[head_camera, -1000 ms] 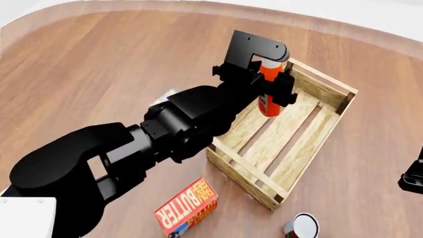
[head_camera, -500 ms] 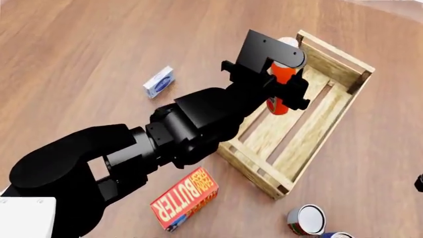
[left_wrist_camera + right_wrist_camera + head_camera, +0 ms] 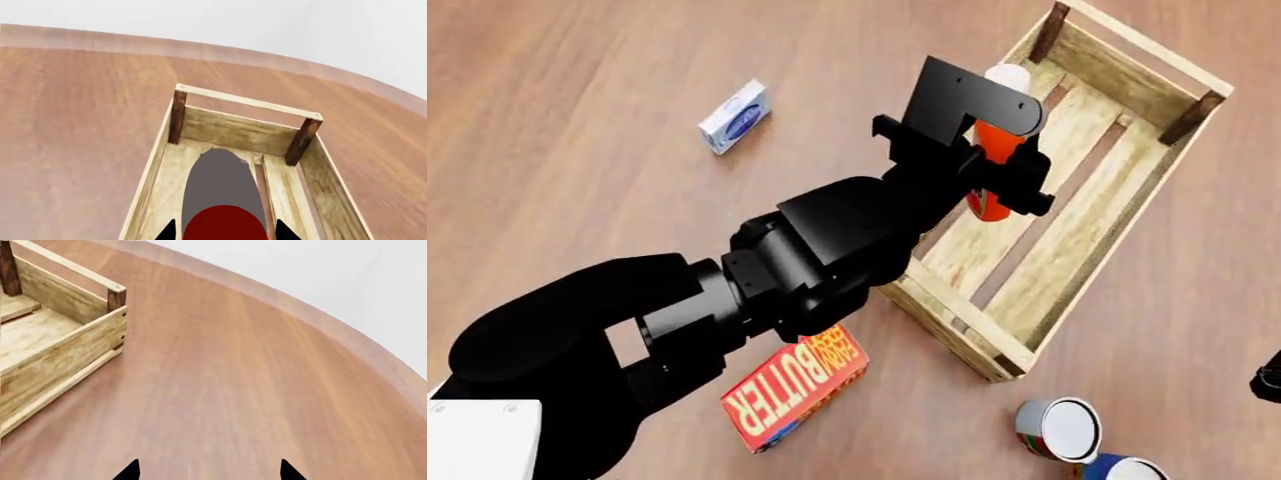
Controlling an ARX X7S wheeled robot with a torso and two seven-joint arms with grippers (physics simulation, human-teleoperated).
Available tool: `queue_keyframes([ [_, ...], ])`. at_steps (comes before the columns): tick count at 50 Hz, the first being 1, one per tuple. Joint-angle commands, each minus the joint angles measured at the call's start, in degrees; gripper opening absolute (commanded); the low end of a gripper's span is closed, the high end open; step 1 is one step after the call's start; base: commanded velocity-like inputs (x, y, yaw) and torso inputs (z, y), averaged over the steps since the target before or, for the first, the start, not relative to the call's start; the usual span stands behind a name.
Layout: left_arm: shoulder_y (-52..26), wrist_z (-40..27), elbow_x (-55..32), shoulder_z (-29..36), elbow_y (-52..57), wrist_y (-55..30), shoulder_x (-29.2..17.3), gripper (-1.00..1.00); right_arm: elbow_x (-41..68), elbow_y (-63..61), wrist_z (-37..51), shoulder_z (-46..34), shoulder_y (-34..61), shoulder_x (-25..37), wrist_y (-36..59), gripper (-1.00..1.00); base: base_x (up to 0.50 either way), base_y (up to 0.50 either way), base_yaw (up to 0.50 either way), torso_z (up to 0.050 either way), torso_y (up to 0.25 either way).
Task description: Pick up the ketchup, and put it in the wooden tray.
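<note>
The ketchup (image 3: 993, 180), an orange-red bottle with a white cap, stands upright between the fingers of my left gripper (image 3: 1004, 168), which is shut on it. The bottle is inside the outline of the wooden tray (image 3: 958, 322), over the slats near the tray's left long wall; whether it touches the slats I cannot tell. In the left wrist view the ketchup (image 3: 224, 225) fills the gap of the left gripper (image 3: 225, 233), with the wooden tray (image 3: 233, 131) stretching ahead. My right gripper (image 3: 208, 472) is open over bare tabletop, beside a corner of the wooden tray (image 3: 61, 356).
A red butter box (image 3: 795, 390) lies by the tray's near corner. A small blue-and-white box (image 3: 734, 116) lies to the far left. Two cans (image 3: 1057, 430) (image 3: 1124, 469) stand at the bottom right. My right arm's tip (image 3: 1268, 382) shows at the right edge.
The head view has shifted: the tray now sits further up and right, and a second can has come into view. The left gripper still holds the ketchup over the tray.
</note>
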Motion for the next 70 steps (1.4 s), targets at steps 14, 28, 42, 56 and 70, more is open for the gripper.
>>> queue_keyframes([
  [14,-0.3,-0.7,0.6,-0.5,1.1,1.0,0.1,-1.00,-2.1,6.6,-0.8,-2.4,3.2,0.3,-3.8,1.00,0.00,0.00,0.00,0.004,-0.115],
  [28,1.9,-0.6,6.3,-0.7,1.8,0.0,0.1,-1.00,-2.6,6.7,-0.8,-2.0,1.4,-1.4,-5.9,1.00,0.00,0.00,0.00,0.000,0.000],
  [42,3.7,-0.7,11.2,-0.9,1.9,-0.9,0.1,1.00,-6.4,13.1,-1.8,-4.3,-0.1,-6.2,-16.2,1.00,0.00,0.00,0.00,0.000,0.000],
  [56,3.4,-1.6,12.0,-1.0,1.3,-0.6,0.1,1.00,-8.7,20.4,-3.1,-5.9,0.6,-8.3,-24.2,1.00,0.00,0.00,0.00,0.000,0.000],
  [70,2.6,-3.1,12.4,-1.0,2.1,0.0,0.1,1.00,-9.1,24.4,-4.2,-6.7,1.9,-8.2,-27.5,1.00,0.00,0.00,0.00,0.000,0.000],
])
